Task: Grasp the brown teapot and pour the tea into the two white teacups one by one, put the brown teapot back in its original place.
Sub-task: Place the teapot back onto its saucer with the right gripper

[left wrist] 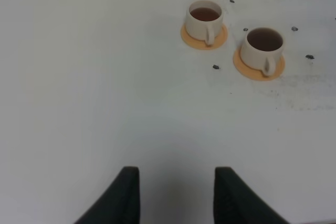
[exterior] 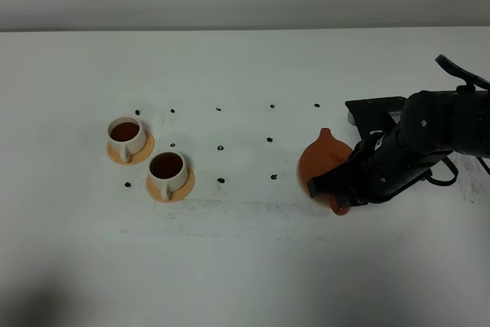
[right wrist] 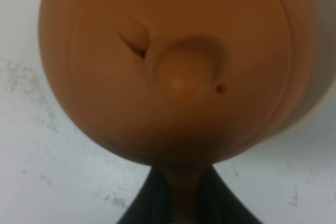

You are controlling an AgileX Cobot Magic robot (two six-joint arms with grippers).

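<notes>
Two white teacups stand on the left part of the white bench, each on its own small orange saucer. The farther cup sits on its saucer up and to the left in the high view; the nearer cup sits on its saucer just beside it, the two saucers close but not touching. Both cups hold dark reddish-brown tea (the left wrist view shows the liquid plainly in each). Small dark marks dot the bench in rows between the cups and the right arm.

Well apart from the cups, on the right of the bench, the brown teapot is in the right hand, with its short spout pointing away toward the far edge. The black arm covers the side of the pot nearest it. In the right wrist view the pot fills the frame, blurred, its round lid knob near the middle, and the dark fingers are pressed onto the loop handle at the pot's rear. A pale rounded edge shows past the pot in that view; what it is cannot be told.

The left hand hangs over bare bench, away from the cups, holding nothing; its fingers are partly open, with a gap between the tips.
</notes>
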